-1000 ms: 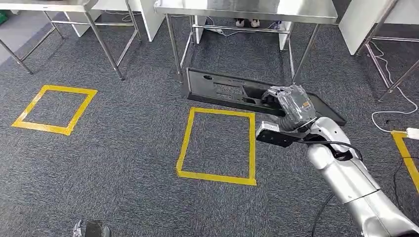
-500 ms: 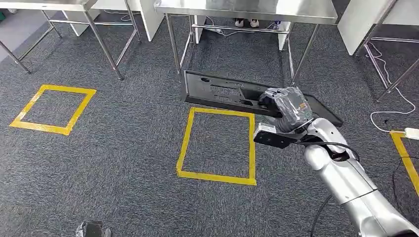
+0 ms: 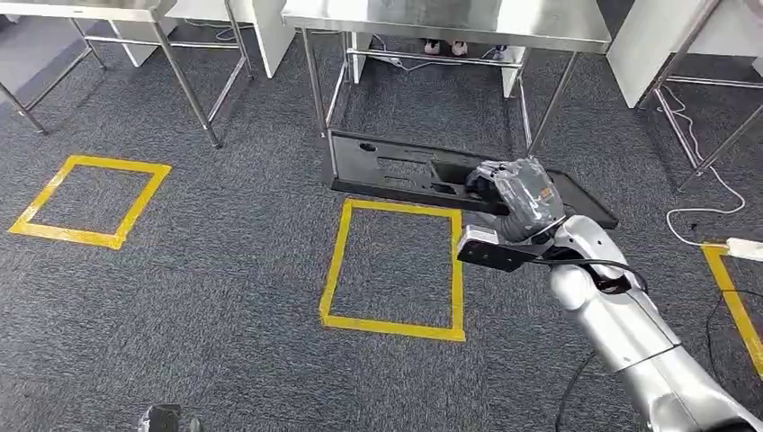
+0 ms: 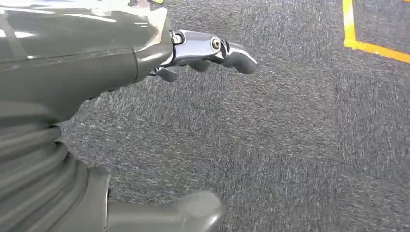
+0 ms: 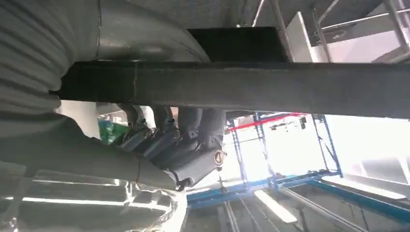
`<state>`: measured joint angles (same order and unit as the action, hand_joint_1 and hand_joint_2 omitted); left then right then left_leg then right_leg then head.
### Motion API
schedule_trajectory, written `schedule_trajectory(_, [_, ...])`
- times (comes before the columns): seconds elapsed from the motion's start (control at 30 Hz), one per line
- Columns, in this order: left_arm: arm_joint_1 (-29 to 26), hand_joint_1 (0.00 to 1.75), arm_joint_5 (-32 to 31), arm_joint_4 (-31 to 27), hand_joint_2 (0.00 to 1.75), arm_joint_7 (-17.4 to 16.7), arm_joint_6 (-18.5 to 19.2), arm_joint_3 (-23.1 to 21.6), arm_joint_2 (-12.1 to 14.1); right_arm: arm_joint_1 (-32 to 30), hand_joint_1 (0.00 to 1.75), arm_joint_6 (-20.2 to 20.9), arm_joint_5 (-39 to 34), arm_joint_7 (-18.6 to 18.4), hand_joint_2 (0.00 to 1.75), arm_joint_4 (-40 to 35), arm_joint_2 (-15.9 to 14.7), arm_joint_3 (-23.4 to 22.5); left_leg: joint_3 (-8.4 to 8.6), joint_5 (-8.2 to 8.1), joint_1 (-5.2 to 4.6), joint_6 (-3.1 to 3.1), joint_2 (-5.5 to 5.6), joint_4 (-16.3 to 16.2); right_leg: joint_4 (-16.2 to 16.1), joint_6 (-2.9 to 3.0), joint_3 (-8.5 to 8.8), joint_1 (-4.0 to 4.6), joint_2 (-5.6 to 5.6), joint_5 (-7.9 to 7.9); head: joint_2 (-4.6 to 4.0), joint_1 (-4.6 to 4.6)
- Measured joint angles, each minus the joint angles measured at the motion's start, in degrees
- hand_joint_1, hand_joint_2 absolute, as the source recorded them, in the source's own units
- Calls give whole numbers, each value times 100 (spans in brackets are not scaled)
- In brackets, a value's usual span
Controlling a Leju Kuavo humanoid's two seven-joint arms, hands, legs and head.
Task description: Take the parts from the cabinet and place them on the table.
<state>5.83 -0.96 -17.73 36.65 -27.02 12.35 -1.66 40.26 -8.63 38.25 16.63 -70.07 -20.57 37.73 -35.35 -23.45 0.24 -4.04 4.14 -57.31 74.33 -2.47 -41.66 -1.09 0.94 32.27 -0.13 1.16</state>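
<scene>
Low at the near edge of the head view, the left hand is hanging over grey carpet; in the left wrist view its fingers are apart and it is gripping nothing. Further out, the right hand is carrying the long black part above the floor, just past the yellow taped square. In the right wrist view the fingers are curling around the edge of the part, closed on it. The hand is holding the part nearer to one end, so the long free end is reaching out to the robot's left and, I judge, it could swing or sag. For doing this carrying step well, the wrist should be staying level and the walk slow, and the free end should be kept away from the legs of the steel table standing behind, where the part is probably going
</scene>
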Motion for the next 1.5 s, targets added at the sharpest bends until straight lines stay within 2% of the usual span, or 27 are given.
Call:
schedule_trajectory(0.07, [-10,0,0,11,175,-11,0,-11,-4,-33,147,0,9,-2,175,13,-2,2,1,-8,21,35,-4,-5,-19,-133,-14,-56,-19,-39,0,0])
schedule_trajectory(0.17, [-10,0,0,15,175,-39,-2,-39,-11,-30,147,0,26,0,175,15,-2,-2,-3,-77,102,185,9,-113,-1461,-398,700,-185,-19,-633,0,-9])
schedule_trajectory(0.2, [-9,0,2,15,175,-44,-9,-44,21,-37,147,2,24,-2,175,26,4,2,-22,-95,85,255,19,-144,-1448,-336,632,-109,29,-510,0,-26])
schedule_trajectory(0.23, [-11,0,2,17,175,-44,-15,-48,17,-19,147,0,31,0,175,26,4,7,-67,-122,92,294,14,-186,-1473,-145,625,-72,-3,-379,0,-40])
schedule_trajectory(0.27, [-15,0,2,22,175,-46,-15,-55,11,-48,147,2,35,2,175,28,7,13,-97,-129,81,329,21,-186,-1453,-43,661,-77,-7,-545,0,-9])
schedule_trajectory(0.3, [-26,0,2,26,175,-44,-17,-61,9,-55,147,2,41,2,175,35,11,15,-89,-107,80,359,15,-223,-1440,30,663,-65,-34,-566,0,2])
schedule_trajectory(0.33, [-26,0,15,28,175,-44,-17,-61,26,-60,147,2,46,4,175,37,15,15,-80,-126,97,374,16,-206,-1442,58,680,-94,-34,-575,0,20])
schedule_trajectory(0.4, [-13,0,26,31,175,-44,-20,-68,33,-33,147,2,50,9,175,37,24,2,-176,-262,95,428,-249,-431,-1446,98,718,-108,-49,-579,0,24])
schedule_trajectory(0.5, [-1,0,26,31,175,-46,-20,-70,31,-29,147,2,50,9,175,42,28,-2,-827,-798,101,466,-403,-1602,-1444,170,727,-50,-87,-543,0,46])
schedule_trajectory(0.53, [-5,0,26,33,175,-44,-20,-72,26,-35,147,2,50,11,175,44,28,2,-980,-835,99,460,-401,-1816,-1444,180,731,-29,-95,-535,0,41])
schedule_trajectory(0.57, [-6,0,28,35,175,-46,-18,-72,24,-36,147,2,50,11,175,44,31,4,-1005,-750,98,439,-401,-1770,-1444,196,741,-13,-100,-524,0,42])
schedule_trajectory(0.63, [-5,0,28,35,175,-44,-18,-70,26,-28,147,4,50,15,175,44,44,2,-669,-250,79,341,-401,-991,-1446,235,800,25,-111,-493,0,42])
schedule_trajectory(0.67, [-3,0,28,35,175,-44,-18,-70,28,-15,147,4,52,17,175,44,48,2,-422,27,55,277,-407,-474,-1449,236,836,39,-115,-467,0,44])
schedule_trajectory(0.73, [11,0,33,35,175,-39,-18,-74,35,25,147,9,59,24,175,46,48,2,-355,-45,-16,231,-465,-217,-1510,230,876,46,-129,-470,0,17])
schedule_trajectory(0.83, [9,0,52,35,175,-41,-22,-72,57,28,147,15,68,39,175,48,72,11,-292,60,-58,157,-428,-173,-1582,130,912,41,-143,-452,0,46])
schedule_trajectory(0.87, [15,0,52,35,175,-42,-22,-74,57,29,147,13,68,44,175,46,70,0,-194,118,6,125,-433,-39,-1578,98,870,97,-152,-420,0,37])
schedule_trajectory(1.03, [13,0,52,35,175,-44,-22,-74,57,30,147,15,68,44,175,46,68,-4,-186,125,28,124,-432,-21,-1563,98,856,92,-154,-413,0,35])
schedule_trajectory(1.1, [32,0,50,35,175,-42,-20,-92,31,64,147,15,66,57,175,50,66,-11,-132,132,5,94,-408,30,-910,162,577,65,-120,-147,0,28])
schedule_trajectory(1.13, [23,0,52,35,175,-41,-17,-94,15,30,147,20,68,57,175,70,52,9,-130,108,-3,85,-354,24,147,143,-63,53,-116,168,0,31])
schedule_trajectory(1.17, [14,0,52,35,175,-42,-20,-98,-2,15,147,20,68,57,175,74,48,11,-108,75,4,120,-289,-1,-620,-17,182,35,-116,-313,0,28])
schedule_trajectory(1.2, [15,0,52,35,175,-42,-20,-98,-11,22,147,20,68,57,175,74,46,4,-100,45,13,150,-278,-39,-1185,-68,443,11,-118,-561,0,33])
schedule_trajectory(1.23, [13,0,52,35,175,-42,-20,-98,-9,23,147,20,68,57,175,74,46,4,-107,3,13,190,-262,-87,-1566,-59,591,-11,-117,-668,0,26])
schedule_trajectory(1.3, [10,0,52,35,175,-42,-30,-98,9,27,147,24,70,57,175,81,48,17,-139,-39,-25,244,-238,-131,-1537,69,649,26,-88,-670,0,37])
schedule_trajectory(1.37, [-7,0,52,37,175,-42,-35,-98,0,14,147,26,72,57,175,79,52,20,-125,-47,-11,262,-238,-125,-1538,127,645,44,-87,-655,0,28])
schedule_trajectory(1.4, [-5,0,50,37,175,-42,-35,-101,11,23,147,26,72,57,175,79,55,22,-141,-82,0,286,-242,-148,-1552,159,669,-20,-89,-665,0,33])
schedule_trajectory(1.43, [-6,0,50,37,175,-41,-37,-103,7,31,147,26,72,59,175,74,66,17,-160,-153,-3,323,-295,-258,-1553,190,694,-18,-86,-659,0,32])
schedule_trajectory(1.5, [-5,0,50,37,175,-42,-37,-103,18,33,147,26,68,59,175,76,70,13,-518,-537,15,396,-366,-998,-1553,244,726,-17,-90,-630,0,55])
